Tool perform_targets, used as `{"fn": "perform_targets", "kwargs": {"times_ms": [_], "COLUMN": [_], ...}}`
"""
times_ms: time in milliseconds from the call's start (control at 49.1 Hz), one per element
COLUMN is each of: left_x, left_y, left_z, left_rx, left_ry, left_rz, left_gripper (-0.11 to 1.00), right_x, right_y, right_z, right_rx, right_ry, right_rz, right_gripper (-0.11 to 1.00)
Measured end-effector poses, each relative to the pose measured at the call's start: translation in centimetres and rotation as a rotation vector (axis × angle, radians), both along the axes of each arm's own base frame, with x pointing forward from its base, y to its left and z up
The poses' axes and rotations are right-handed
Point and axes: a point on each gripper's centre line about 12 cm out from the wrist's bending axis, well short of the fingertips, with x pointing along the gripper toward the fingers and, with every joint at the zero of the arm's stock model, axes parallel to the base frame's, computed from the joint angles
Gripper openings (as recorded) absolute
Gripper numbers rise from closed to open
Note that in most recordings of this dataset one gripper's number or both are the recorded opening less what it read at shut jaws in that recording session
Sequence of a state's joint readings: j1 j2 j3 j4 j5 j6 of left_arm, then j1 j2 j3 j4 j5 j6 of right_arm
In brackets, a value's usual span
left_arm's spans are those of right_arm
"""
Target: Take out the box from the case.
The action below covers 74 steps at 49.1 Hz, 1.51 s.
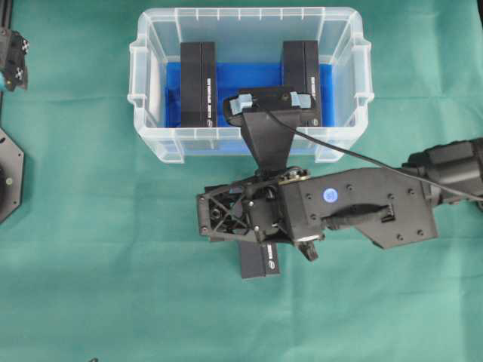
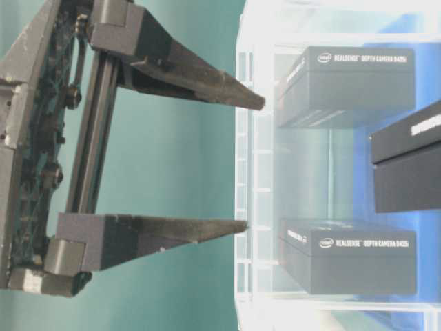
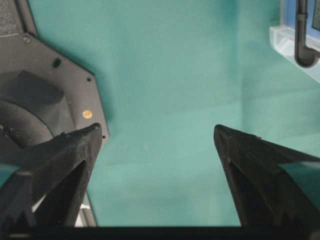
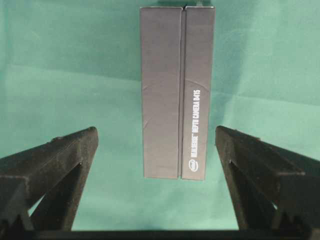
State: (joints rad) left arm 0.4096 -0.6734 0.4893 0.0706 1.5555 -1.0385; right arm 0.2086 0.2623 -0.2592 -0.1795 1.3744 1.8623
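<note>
Black box (image 4: pixel 178 95) on cloth, R gripper (image 4: pixel 156 150) wide open, empty.

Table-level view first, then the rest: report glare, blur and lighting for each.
Table-level view: the case wall is washed out by bright glare, and the picture appears turned sideways. Overhead view: even light, sharp. Left wrist view: the left gripper fingertips look soft and dark. Right wrist view: the box lettering is readable; the right gripper fingers are dark.
</note>
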Motion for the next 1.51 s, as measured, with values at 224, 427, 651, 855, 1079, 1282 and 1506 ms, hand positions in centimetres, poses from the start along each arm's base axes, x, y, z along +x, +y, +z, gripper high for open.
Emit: {"fn": "perform_targets", "kwargs": {"times_ms": [224,427,651,855,1079,1282,1506], "left_x": [0.0,0.0,-0.2,-0.3,-0.3,-0.2,-0.2], "left_y": [0.0,0.0,-0.1,-0.1,-0.1,-0.1,-0.1], "left_z": [0.0,0.0,0.1,0.1,0.1,0.1,0.1], "left_rx": [0.002,0.002,0.002,0.004,0.003,0.001,-0.005], "left_ry": [-0.001,-0.001,-0.006,-0.008,-0.007,-0.017,-0.020], "left_rz": [-0.001,0.000,0.000,0.000,0.001,0.028,0.059], "left_gripper": [0.98,0.98,0.98,0.98,0.98,0.98,0.98], "right_x": [0.0,-0.4,-3.0,-6.5,-10.6,-14.5,-19.1], "right_y": [0.0,0.1,1.5,2.1,1.4,0.6,0.2], "right_z": [0.0,0.4,3.0,3.6,3.3,3.5,3.4], "right_rx": [0.000,-0.003,-0.010,-0.020,-0.022,-0.016,-0.003], "right_ry": [0.000,0.009,0.036,0.086,0.102,0.081,0.067], "right_rz": [0.001,0.004,0.034,0.052,0.064,0.074,0.064], "right_gripper": [0.93,0.93,0.93,0.93,0.93,0.93,0.93]}}
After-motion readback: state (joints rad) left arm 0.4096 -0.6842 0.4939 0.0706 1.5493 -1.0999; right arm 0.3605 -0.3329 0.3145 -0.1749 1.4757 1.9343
